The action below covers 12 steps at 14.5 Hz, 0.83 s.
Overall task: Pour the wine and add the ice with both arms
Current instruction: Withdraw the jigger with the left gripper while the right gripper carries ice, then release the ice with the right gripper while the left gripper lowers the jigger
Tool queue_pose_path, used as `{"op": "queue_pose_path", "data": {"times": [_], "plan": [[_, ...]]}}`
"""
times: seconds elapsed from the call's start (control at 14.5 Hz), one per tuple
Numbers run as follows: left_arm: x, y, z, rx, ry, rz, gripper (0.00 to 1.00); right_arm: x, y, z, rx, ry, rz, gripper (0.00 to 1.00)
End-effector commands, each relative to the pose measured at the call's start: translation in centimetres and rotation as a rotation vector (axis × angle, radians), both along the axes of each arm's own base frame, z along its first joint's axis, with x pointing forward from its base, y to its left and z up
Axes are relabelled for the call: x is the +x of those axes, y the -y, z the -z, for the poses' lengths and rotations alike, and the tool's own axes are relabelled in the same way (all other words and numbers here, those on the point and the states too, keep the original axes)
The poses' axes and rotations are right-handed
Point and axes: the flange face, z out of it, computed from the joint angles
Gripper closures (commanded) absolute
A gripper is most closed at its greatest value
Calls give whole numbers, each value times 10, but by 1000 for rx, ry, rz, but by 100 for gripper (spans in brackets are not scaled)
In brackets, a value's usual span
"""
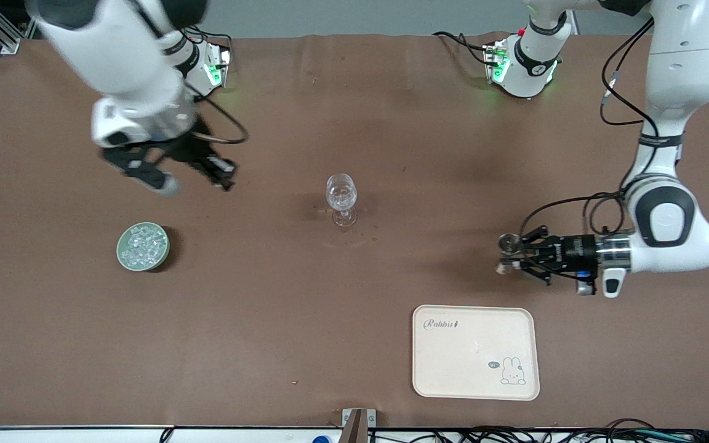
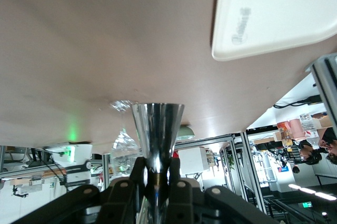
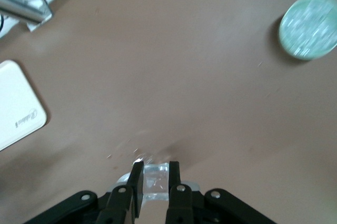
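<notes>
Plainly saw the ice (image 1: 143,245) heaped as small clear chunks in a round green bowl (image 1: 120,253). Placed that bowl on the brown table (image 1: 268,338) toward the right arm's end, nearer the front camera than the wine glass (image 1: 341,195). Made out the same bowl (image 3: 309,24) in the right wrist view, blurred, with pale glints inside.

Found one more ice chunk (image 3: 156,181) away from the heap, pinched between the two fingers (image 3: 138,177) of the right claw (image 3: 156,171), closed on it from both sides. Located the right claw (image 1: 225,177) up in the air over bare table, apart from both bowl and glass.

Noted the wine glass upright near the middle of the table, clear, stemmed, touched by nothing. Could not tell its contents.

Spotted the left claw (image 1: 510,256) over bare table toward the left arm's end, held level and pointing toward the glass, clamped on the narrow waist of a shiny metal measuring cup (image 1: 506,243). Confirmed that grip in the left wrist view: left claw (image 2: 157,169) tight around the measuring cup (image 2: 158,121) just under its flared cone, mouth turned away from the wrist.

Saw a cream tray (image 1: 476,320) with a small rabbit drawing lying flat on the table, nearer the front camera than the wine glass, toward the left arm's end.
</notes>
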Motion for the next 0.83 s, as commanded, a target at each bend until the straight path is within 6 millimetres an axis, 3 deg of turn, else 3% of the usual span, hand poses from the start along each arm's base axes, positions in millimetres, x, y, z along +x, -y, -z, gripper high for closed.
{"op": "queue_pose_path", "data": {"times": [0.0, 0.07, 0.21, 0.28, 0.48, 0.76], "plan": [[-16, -54, 18, -33, 18, -2, 99, -4, -48, 40, 32, -50, 27, 100], [-24, -76, 30, -52, 25, 11, 100, -12, -70, 59, 29, -78, 16, 99], [-39, -119, 53, -121, 59, -5, 100, -19, -93, 84, 4, -94, 24, 99], [-38, -127, 58, -130, 59, -31, 100, -23, -107, 99, -7, -97, 17, 99], [10, -104, 62, -177, -1, -196, 100, -31, -133, 134, -26, -99, 37, 99], [68, -68, 68, -226, -37, -358, 100, -45, -148, 152, -42, -125, 14, 98]]}}
